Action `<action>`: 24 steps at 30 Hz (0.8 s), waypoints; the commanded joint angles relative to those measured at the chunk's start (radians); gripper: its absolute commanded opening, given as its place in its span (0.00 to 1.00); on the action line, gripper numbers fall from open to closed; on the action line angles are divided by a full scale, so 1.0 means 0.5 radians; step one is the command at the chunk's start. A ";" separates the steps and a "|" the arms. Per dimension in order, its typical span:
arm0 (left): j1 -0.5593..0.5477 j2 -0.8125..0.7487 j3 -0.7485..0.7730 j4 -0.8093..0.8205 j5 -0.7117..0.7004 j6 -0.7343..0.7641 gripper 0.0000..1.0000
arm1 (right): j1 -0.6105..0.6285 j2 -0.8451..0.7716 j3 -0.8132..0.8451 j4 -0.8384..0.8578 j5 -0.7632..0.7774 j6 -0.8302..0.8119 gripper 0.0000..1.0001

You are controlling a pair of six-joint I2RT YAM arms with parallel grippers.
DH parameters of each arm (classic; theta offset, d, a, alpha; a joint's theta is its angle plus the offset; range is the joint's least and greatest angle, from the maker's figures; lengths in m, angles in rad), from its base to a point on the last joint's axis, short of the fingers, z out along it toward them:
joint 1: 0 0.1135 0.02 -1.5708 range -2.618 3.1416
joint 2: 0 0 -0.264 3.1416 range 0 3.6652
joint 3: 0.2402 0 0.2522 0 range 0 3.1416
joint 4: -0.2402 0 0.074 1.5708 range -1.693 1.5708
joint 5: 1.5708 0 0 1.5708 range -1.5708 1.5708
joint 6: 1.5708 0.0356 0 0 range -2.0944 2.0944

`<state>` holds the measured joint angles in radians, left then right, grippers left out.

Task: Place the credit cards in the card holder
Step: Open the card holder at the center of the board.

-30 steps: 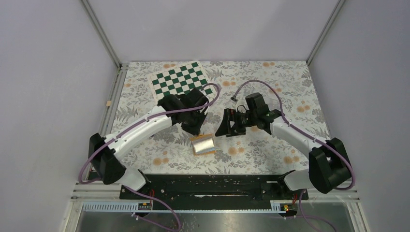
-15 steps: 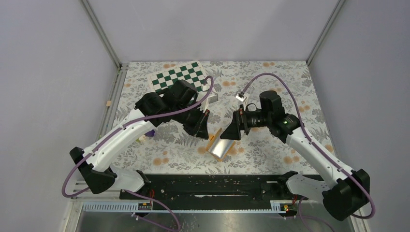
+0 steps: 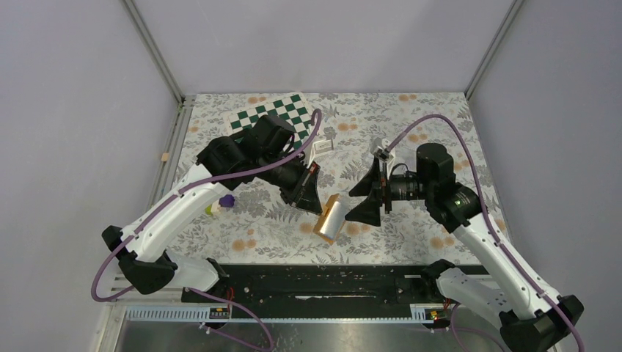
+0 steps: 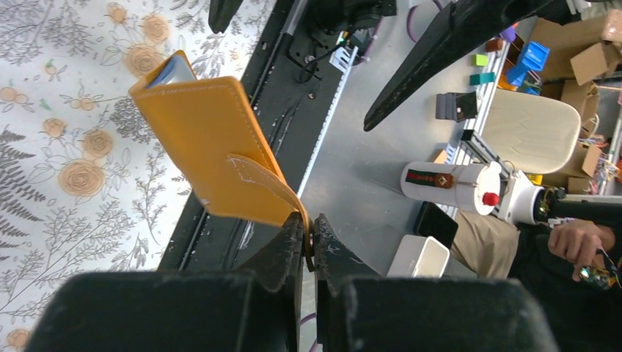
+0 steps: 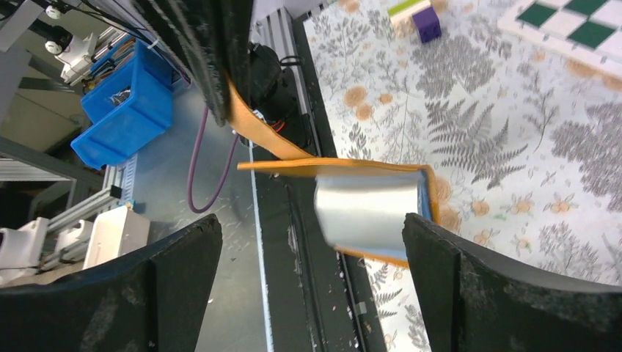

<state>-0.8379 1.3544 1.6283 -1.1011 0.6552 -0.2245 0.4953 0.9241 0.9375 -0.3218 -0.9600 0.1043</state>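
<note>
Over floral surface (image 3: pixel 411 125), left gripper (image 4: pixel 308 242) is pinching light card holder (image 4: pixel 205 139) by its floppy strap (image 4: pixel 264 183); right gripper (image 3: pixel 361 196) is gaping beside its likely stiffer body.

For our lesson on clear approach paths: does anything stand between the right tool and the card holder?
Nothing visible does. The left tool holds the card holder aloft by its strap, and the open right tool faces it with only air between.

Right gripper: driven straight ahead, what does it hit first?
Probably the silvery card in the card holder, which hangs from the left gripper; depth is unclear.
</note>
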 commanded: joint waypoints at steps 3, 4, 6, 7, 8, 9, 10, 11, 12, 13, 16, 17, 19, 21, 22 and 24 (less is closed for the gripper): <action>-0.005 -0.057 0.120 0.043 0.288 0.029 0.00 | -0.006 -0.190 -0.108 0.275 -0.045 -0.071 1.00; -0.003 -0.052 0.133 0.026 0.300 0.036 0.00 | -0.006 -0.205 -0.114 0.270 -0.015 -0.101 1.00; -0.005 -0.044 0.150 0.007 0.324 0.044 0.00 | -0.006 -0.237 -0.139 0.296 0.000 -0.152 0.99; -0.005 -0.046 0.154 0.008 0.340 0.044 0.00 | -0.006 -0.250 -0.157 0.329 0.004 -0.161 0.99; -0.005 -0.041 0.157 0.007 0.364 0.044 0.00 | -0.006 -0.263 -0.178 0.374 0.007 -0.152 0.99; -0.004 -0.041 0.159 0.005 0.392 0.044 0.00 | -0.006 -0.273 -0.194 0.420 0.003 -0.141 1.00; -0.008 -0.041 0.163 0.005 0.418 0.044 0.00 | -0.007 -0.279 -0.212 0.463 -0.005 -0.141 1.00; -0.008 -0.039 0.167 0.003 0.441 0.044 0.00 | -0.006 -0.287 -0.235 0.517 -0.028 -0.139 0.99; -0.011 -0.035 0.169 0.005 0.470 0.044 0.00 | -0.004 -0.294 -0.263 0.584 -0.043 -0.142 0.99; -0.011 -0.032 0.170 0.006 0.504 0.044 0.00 | -0.003 -0.307 -0.299 0.668 -0.047 -0.128 1.00; -0.029 -0.030 0.178 0.006 0.563 0.049 0.00 | -0.003 -0.363 -0.412 0.943 -0.050 -0.131 0.99; -0.031 -0.029 0.178 0.006 0.587 0.053 0.00 | -0.001 -0.384 -0.454 1.049 -0.051 -0.140 0.99; -0.036 -0.030 0.179 0.008 0.600 0.053 0.00 | 0.003 -0.406 -0.515 1.205 -0.014 -0.150 1.00; -0.035 -0.030 0.171 0.008 0.571 0.053 0.00 | 0.006 -0.377 -0.510 1.225 -0.024 -0.191 0.99; -0.034 -0.028 0.173 -0.007 0.548 0.059 0.00 | 0.006 -0.349 -0.489 1.219 -0.050 -0.197 0.99; -0.033 -0.019 0.172 -0.020 0.467 0.063 0.00 | 0.009 -0.264 -0.445 1.243 -0.119 -0.188 0.99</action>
<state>-0.8520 1.3544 1.6699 -1.1210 0.8906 -0.2131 0.4953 0.7467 0.6762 0.1654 -0.9665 0.0372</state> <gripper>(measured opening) 0.043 0.993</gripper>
